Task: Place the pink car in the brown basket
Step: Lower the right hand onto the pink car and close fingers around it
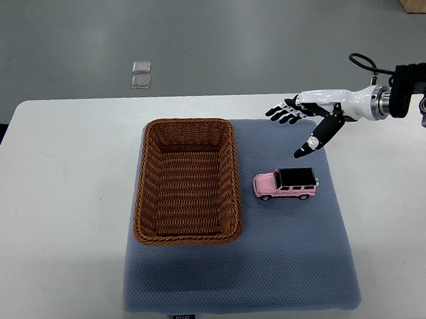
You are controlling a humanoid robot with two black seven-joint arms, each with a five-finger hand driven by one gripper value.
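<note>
A pink toy car (285, 184) with a black roof stands on its wheels on the blue-grey mat (293, 257), just right of the brown wicker basket (146, 184). The basket holds nothing. My right hand (298, 125) hangs above the mat's far right corner, a little beyond and above the car. Its fingers (281, 112) are spread flat and the thumb points down toward the car. It holds nothing and does not touch the car. My left hand is out of view.
The mat lies on a white table (60, 216). The table's far edge runs just behind the hand. Two small clear square pieces (141, 75) lie on the grey floor beyond the table.
</note>
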